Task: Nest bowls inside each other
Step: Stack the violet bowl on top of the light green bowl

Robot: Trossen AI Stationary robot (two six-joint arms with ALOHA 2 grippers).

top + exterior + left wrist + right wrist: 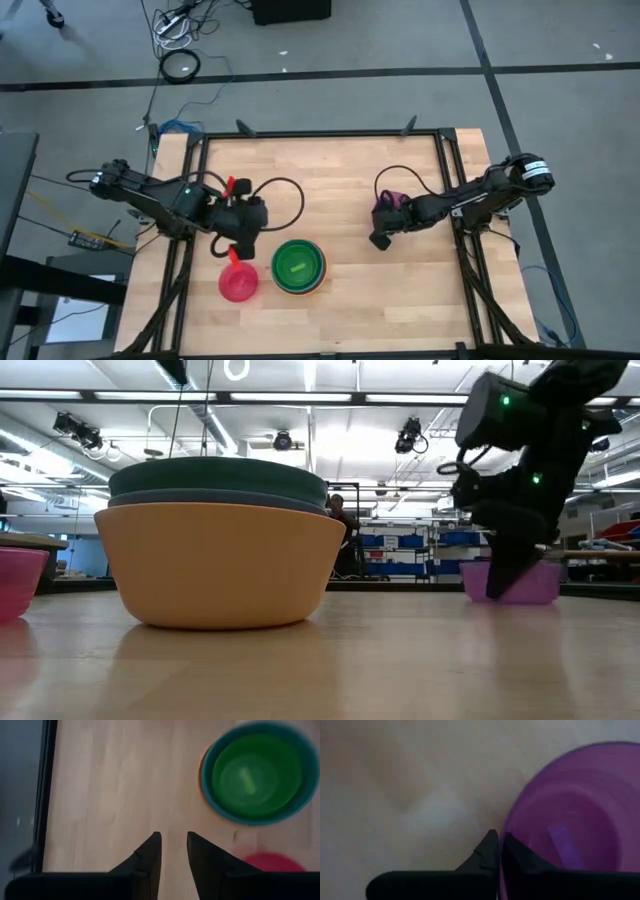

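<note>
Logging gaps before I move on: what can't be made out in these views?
- Stack, high view: lime green bowl hides how many bowls sit beneath.
- Purple bowl, high view: right gripper and arm cover most of it.
- Red-pink bowl, low view: cut off by the edge.
- Left gripper, open: left wrist view doesn't show its height above the table.

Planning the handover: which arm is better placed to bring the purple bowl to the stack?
Right. The right gripper is shut on the purple bowl's rim; the left gripper is open above bare wood behind the pink bowl and the stack.

nested stack (298,267), red-pink bowl (238,284) beside, purple bowl (388,205) apart.
</note>
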